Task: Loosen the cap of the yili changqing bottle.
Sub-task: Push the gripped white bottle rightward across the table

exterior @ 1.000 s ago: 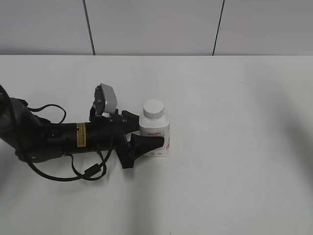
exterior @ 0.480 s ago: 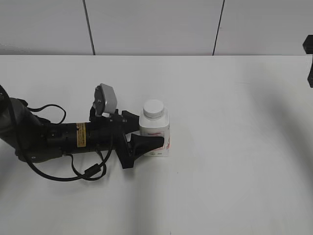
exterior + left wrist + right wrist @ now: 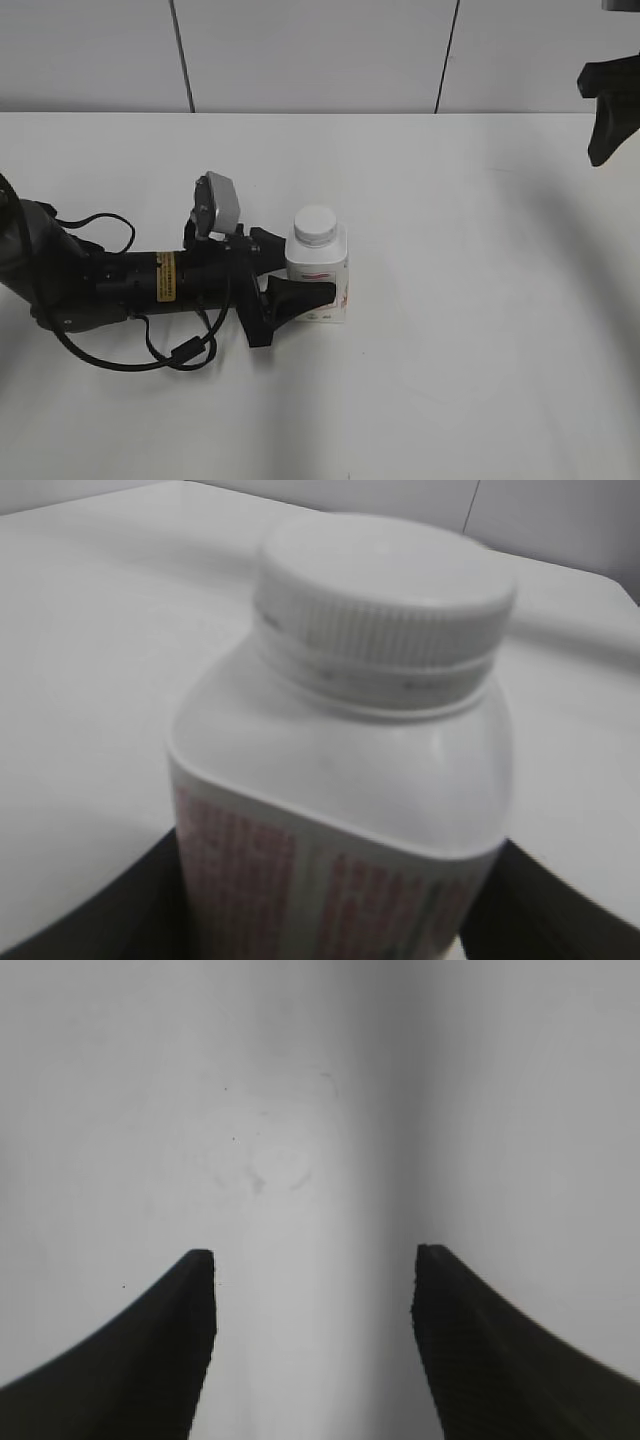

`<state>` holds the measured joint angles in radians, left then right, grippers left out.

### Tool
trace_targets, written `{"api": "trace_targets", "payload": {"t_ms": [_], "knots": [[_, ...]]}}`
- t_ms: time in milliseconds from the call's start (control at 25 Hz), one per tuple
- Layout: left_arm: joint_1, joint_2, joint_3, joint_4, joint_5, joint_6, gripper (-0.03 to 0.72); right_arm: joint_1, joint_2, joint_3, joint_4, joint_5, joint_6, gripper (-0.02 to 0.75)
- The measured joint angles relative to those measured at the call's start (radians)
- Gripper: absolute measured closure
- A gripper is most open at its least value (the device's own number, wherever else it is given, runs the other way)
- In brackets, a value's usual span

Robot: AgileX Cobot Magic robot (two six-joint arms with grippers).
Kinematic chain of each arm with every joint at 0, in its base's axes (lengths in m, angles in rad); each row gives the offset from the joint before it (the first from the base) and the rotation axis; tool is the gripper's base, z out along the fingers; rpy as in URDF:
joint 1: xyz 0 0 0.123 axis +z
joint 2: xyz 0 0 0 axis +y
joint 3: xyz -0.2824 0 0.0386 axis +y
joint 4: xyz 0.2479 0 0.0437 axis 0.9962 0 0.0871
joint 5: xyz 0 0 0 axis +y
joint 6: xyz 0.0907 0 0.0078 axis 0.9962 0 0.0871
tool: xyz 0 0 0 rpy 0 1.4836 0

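Left gripper (image 3: 292, 268): lies low along the table from the left, its two dark fingers clamped on the lower body of the yili changqing bottle (image 3: 322, 275), one finger at the far side and one at the near side. In the left wrist view the dark fingers (image 3: 90, 910) show at both bottom corners, flanking the labelled body.

Right gripper (image 3: 312, 1270): spread wide with nothing between its fingers, only bare white surface below. In the exterior view it hangs at the top right edge, well apart from the bottle.

Bottle: stands upright near the middle of the white table (image 3: 480, 350), pink-red label facing the near side.

Cap (image 3: 314, 224): seated on the neck, flat top level, ribbed rim (image 3: 400, 630) free all round; nothing touches it.

Step in hand: judged as bringing the free gripper over to the cap while the other steadies the body.

How to do it well: come down from above, centred on the cap, with the fingers spread wider than the rim. Close on the ribs, not on the ring beneath them. Turn about the bottle's own upright axis so the body is not levered sideways.

Risk: the body hold is low, so an off-centre twist could tip the bottle or spin it in the grip.
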<state>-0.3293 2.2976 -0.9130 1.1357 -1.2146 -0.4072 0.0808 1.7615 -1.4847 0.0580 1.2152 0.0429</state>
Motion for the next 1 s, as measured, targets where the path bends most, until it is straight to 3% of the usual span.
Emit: {"api": "trace_targets", "payload": {"t_ms": [320,680,1000], "knots": [[0.0,0.0,-0.001,0.022,-0.003,0.0,0.249,0.05,0.023,-0.012,0.061,0.001,0.008,0.246],[0.0,0.0,-0.001,0.042,-0.005,0.0,0.249,0.282,0.069,-0.052,0.063,0.002,0.071,0.247],[0.0,0.0,-0.002,0.047,-0.006,0.0,0.249,0.445,0.187,-0.215,0.081,0.002,0.145,0.247]]}}
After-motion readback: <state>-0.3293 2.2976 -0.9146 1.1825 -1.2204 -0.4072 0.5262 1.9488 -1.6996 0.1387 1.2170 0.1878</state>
